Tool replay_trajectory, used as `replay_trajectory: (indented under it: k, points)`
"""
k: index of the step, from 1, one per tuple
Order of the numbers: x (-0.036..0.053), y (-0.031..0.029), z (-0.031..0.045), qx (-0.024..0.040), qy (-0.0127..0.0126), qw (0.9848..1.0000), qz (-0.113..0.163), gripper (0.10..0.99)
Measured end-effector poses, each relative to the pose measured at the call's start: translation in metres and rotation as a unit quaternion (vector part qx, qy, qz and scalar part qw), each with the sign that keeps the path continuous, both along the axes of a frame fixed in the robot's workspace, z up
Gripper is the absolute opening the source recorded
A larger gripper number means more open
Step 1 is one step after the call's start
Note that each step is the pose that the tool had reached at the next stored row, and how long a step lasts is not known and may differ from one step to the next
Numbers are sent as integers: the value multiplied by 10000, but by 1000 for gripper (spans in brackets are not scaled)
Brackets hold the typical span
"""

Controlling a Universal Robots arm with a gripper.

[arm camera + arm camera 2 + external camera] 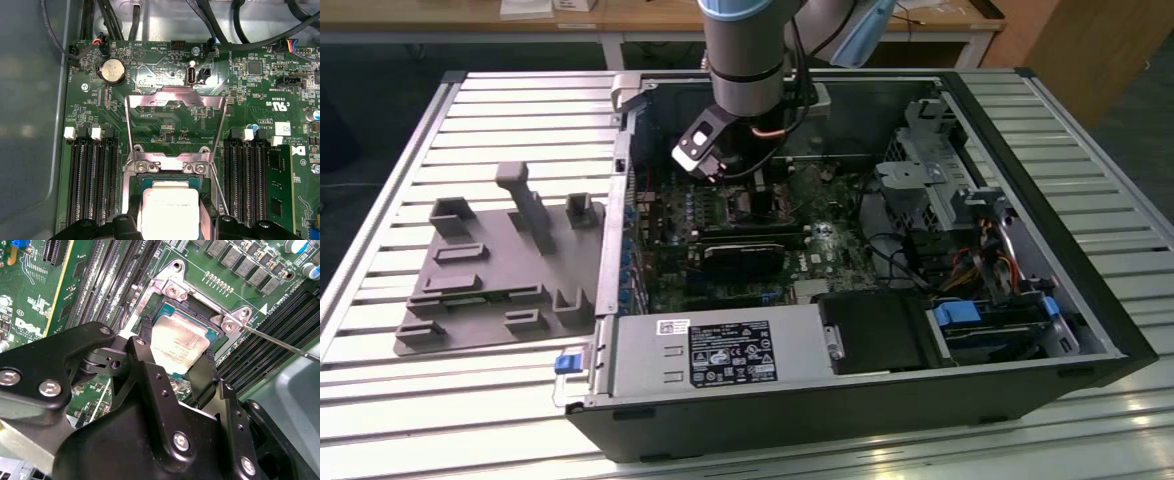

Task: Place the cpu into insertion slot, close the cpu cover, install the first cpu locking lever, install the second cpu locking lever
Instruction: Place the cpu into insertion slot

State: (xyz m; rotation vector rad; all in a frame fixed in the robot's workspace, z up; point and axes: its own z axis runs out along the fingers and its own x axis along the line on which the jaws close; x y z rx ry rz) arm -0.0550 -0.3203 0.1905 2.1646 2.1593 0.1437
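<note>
I see claw clamped on cpu, flat at insertion slot; cpu cover raised open; memory slots flanking.

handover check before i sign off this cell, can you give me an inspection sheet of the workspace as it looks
surface: slatted metal table, open computer case lying on it
job's things: cpu in the claw at the insertion slot, seating unclear; cpu cover raised open; thin locking lever sticking out from the slot's corner
clutter: grey moulded fixture tray on the exterior view's left of the case
claw: shut on the cpu's two sides
cables: black cable bundles above the motherboard; coloured wires by the drive cage
surroundings: wooden desks behind the table
</note>
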Motion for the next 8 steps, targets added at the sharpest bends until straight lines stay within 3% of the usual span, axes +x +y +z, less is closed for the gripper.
replay_trajectory:
  k: [7, 8]
  points:
    - [3, 3, -5, 7, -6, 10000, -1, 545]
    - [2, 2, -4, 5, -4, 10000, -1, 612]
